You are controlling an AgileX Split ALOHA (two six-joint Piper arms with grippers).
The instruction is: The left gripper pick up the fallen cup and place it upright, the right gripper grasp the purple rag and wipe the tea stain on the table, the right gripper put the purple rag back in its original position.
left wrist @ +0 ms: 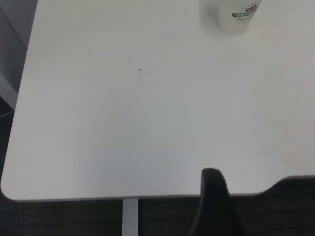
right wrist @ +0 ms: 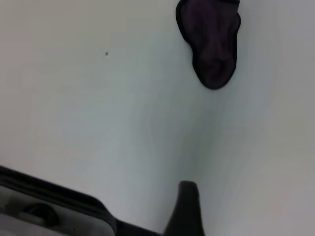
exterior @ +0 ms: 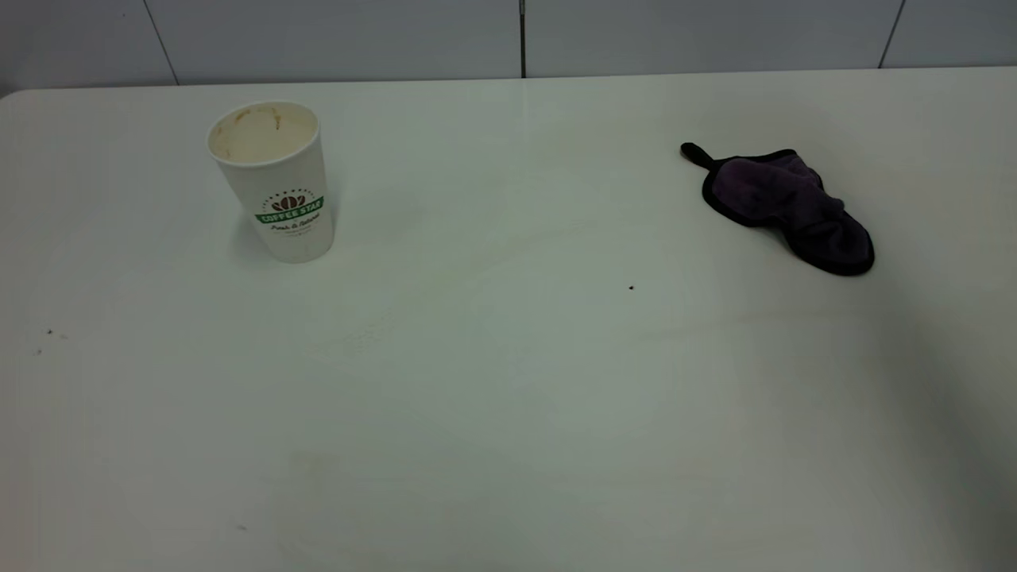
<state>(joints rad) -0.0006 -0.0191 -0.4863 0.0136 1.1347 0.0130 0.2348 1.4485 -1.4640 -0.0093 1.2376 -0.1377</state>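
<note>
The cup [exterior: 274, 181] stands upright on the table [exterior: 508, 445] at the far left, logo facing the camera; its lower part shows in the left wrist view [left wrist: 237, 15]. The purple rag [exterior: 786, 206] lies crumpled at the far right, loop tab pointing left, and also shows in the right wrist view [right wrist: 211, 42]. No tan-orange blot of the tea stain shows, only faint pale brown smears [exterior: 485, 262] at mid table. Neither gripper is in the exterior view. The left gripper [left wrist: 243, 196] hangs over the table's near edge, far from the cup, open and empty. The right gripper [right wrist: 221, 199] is short of the rag, open and empty.
A tiny black speck [exterior: 632, 287] lies right of centre, and small dark specks [exterior: 49, 332] near the left edge. A grey panelled wall [exterior: 508, 36] runs behind the table. The table's rounded corner [left wrist: 10, 189] and a leg show in the left wrist view.
</note>
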